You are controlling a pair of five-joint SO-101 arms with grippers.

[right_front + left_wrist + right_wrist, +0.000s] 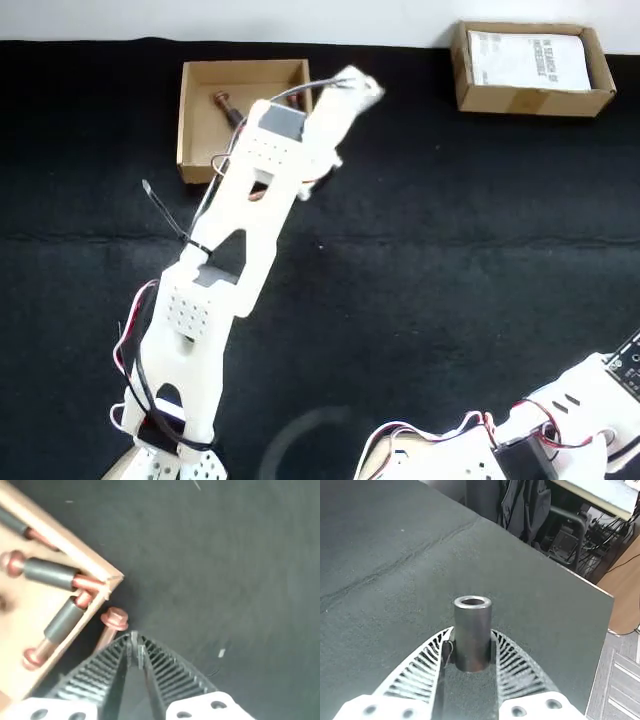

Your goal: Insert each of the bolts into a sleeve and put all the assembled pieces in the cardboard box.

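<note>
One loose bolt [115,619] lay on the counter [225,555] just outside the cardboard box [60,535], beside the closed, empty left jaws; the right jaws gripped a metal sleeve [472,630].

Your high camera looks down over the table [450,280]. It shares the cardboard box [240,68], at eleven o'clock, with your close left wrist camera.

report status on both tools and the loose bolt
Left tool shut, tip beside copper hex-head bolt lying on black cloth outside cardboard box. Right tool shut on dark grey metal sleeve. Box wall close beside bolt.
</note>
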